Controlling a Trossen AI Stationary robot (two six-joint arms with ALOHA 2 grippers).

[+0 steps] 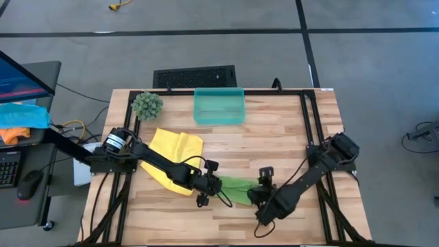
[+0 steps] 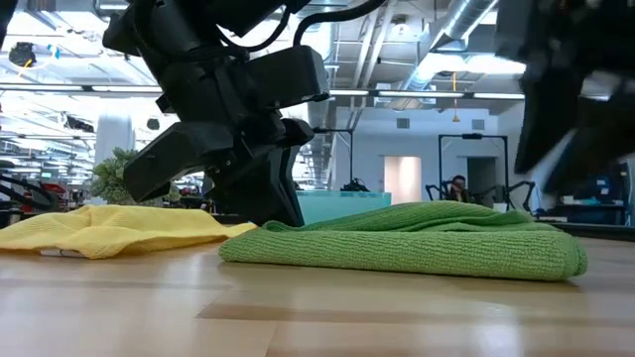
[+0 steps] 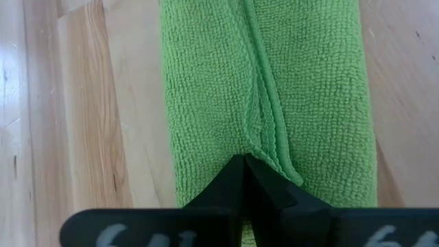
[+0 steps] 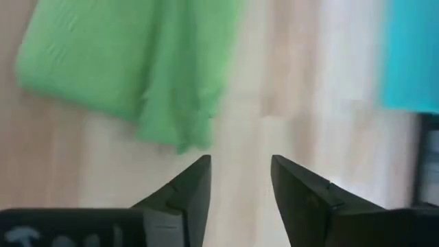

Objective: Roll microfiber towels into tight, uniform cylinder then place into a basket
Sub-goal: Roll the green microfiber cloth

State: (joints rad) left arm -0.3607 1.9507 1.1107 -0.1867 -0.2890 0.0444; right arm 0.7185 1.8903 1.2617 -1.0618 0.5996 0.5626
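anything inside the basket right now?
Nothing visible in the basket: the high view shows only its bare teal floor. Both towels are on the table, the green towel in the left pincer. In the low view that towel hides the basket's lower part.

Grey floor (image 1: 370, 68), seemingly open-plan hall.
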